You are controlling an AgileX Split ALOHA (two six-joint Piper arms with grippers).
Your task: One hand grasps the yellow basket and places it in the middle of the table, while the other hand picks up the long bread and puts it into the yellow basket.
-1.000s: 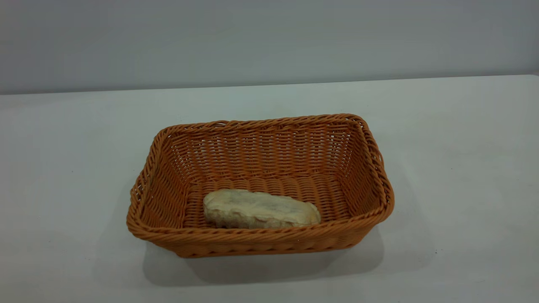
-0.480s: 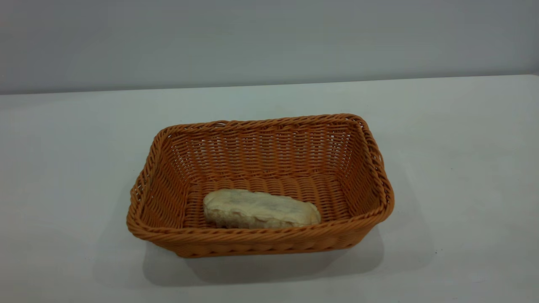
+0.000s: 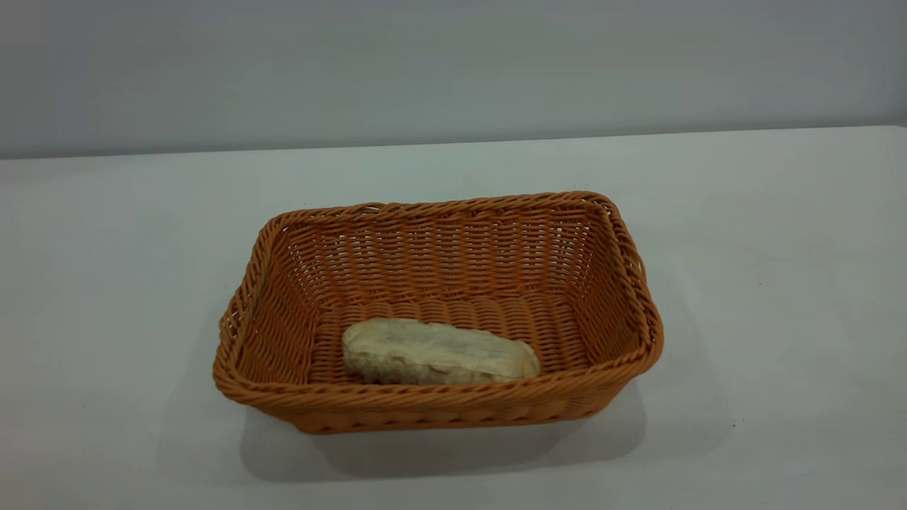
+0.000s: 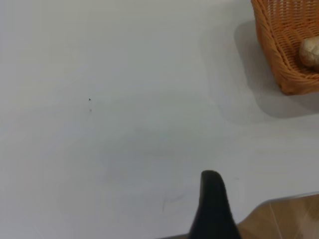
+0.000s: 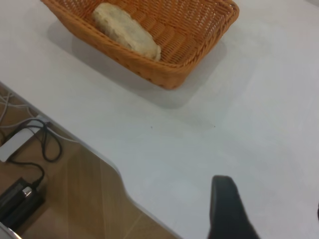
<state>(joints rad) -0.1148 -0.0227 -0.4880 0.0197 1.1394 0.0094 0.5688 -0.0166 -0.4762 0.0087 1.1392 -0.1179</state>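
Note:
The yellow basket (image 3: 439, 400) stands in the middle of the white table (image 3: 779, 283). The long bread (image 3: 439, 352) lies inside it by the near wall, its pale wrinkled side up. No arm shows in the exterior view. The left wrist view shows a corner of the basket (image 4: 286, 74) with one end of the bread (image 4: 310, 51) far off, and only a black tip of my left gripper (image 4: 212, 199) over bare table. The right wrist view shows the basket (image 5: 164, 74) and bread (image 5: 127, 31) far off. My right gripper (image 5: 271, 199) is open and empty over the table.
The table's edge runs close to both grippers, in the left wrist view (image 4: 279, 199) and the right wrist view (image 5: 99, 154). Beyond it is a wooden floor with a white power strip (image 5: 17, 142), cables and a black box (image 5: 17, 199).

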